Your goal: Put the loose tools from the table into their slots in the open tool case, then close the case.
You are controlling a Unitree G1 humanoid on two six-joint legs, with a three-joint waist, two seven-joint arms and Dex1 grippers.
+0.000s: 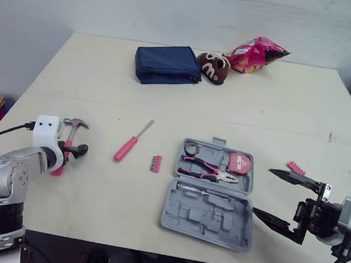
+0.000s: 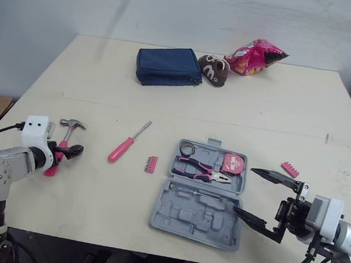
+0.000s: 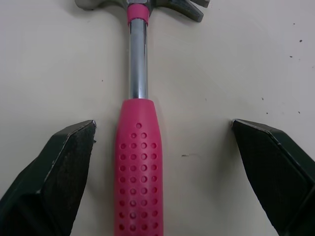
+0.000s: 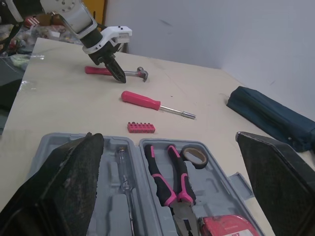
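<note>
Bright even light, soft shadows, sharp focus

A pale cream table is pictured with tools and oddments spread across it. Along the far edge, a navy zipped pouch is laid flat, with a brown plush toy just beside it and a pink snack bag next to that. Towards the near left, a pink-handled hammer is seen lying on the surface, its steel head pointed away. Nearer the middle, a pink-handled screwdriver is laid at a slant, and a short pink bit strip is placed close by. A grey tool case is spread open at the near centre-right, and a second pink strip is found near it to the right.
</note>
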